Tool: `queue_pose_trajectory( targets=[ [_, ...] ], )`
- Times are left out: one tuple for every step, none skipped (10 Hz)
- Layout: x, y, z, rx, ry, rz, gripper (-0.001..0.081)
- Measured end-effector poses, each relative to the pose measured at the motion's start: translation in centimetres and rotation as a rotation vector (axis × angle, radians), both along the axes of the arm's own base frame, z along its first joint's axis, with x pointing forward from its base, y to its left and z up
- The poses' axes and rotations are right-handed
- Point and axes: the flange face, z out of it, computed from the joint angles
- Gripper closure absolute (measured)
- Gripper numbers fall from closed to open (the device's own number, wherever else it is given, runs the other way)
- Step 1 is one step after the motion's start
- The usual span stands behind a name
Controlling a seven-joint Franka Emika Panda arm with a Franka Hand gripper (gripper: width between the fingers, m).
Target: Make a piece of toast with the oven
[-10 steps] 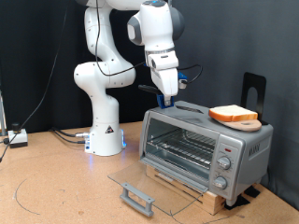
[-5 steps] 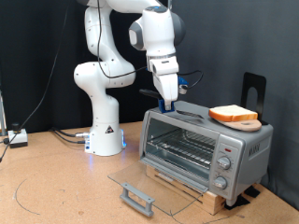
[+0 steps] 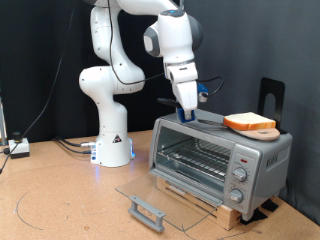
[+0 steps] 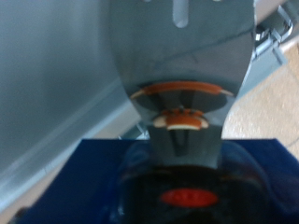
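The oven [image 3: 220,160] serves as the reference for all positions. Nearest the exterior camera, in front of the oven, its glass door [image 3: 155,197] lies folded fully down and flat, handle outermost, leaving the cavity open and the wire rack [image 3: 195,155] exposed and bare. On the oven's right-hand panel, two knobs [image 3: 241,175] are stacked vertically. On the oven's roof, toward its right rear, the piece of toast [image 3: 249,122] rests on a round wooden board [image 3: 262,132]; it is not yet inside. The gripper [image 3: 187,113] hangs just above the roof's left portion, well apart from the toast and holding a spatula. Its fingers are closed on the spatula, and the wrist view is blurred, filled with the close-up spatula and blue fittings. Judged from this layout, the step in hand is reaching for the toast with the spatula. To do it well, the approach should stay clear of the roof, come squarely up to the slice, and slide the blade beneath it without dragging the board. Behind the oven stands a black upright bracket [image 3: 272,95].
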Motion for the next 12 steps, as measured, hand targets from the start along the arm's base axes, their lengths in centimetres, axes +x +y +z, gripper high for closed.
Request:
queue_pose_trajectory(
  targets=[
    [0.1,0.5,0.5,0.017,-0.008,0.002,0.0415],
    [0.1,0.8,1.0,0.026,-0.018,0.005,0.0415],
    [0.1,1.1,1.4,0.028,-0.026,0.011,0.0415],
    [0.1,1.4,1.5,0.026,-0.027,0.014,0.0415],
    [0.1,1.8,1.5,0.022,-0.025,0.012,0.0415],
    [0.1,2.4,1.5,0.018,-0.021,0.010,0.0415],
    [0.2,3.2,1.4,0.013,-0.017,0.007,0.0415],
    [0.4,4.0,1.2,0.009,-0.014,0.005,0.0415],
    [0.6,4.7,1.1,0.006,-0.015,0.001,0.0415],
    [0.9,5.5,0.8,0.003,-0.011,0.000,0.0415],
    [1.2,6.1,0.5,0.002,-0.006,-0.001,0.0415],
    [1.4,6.6,0.2,0.002,-0.003,-0.002,0.0415]
  ],
)
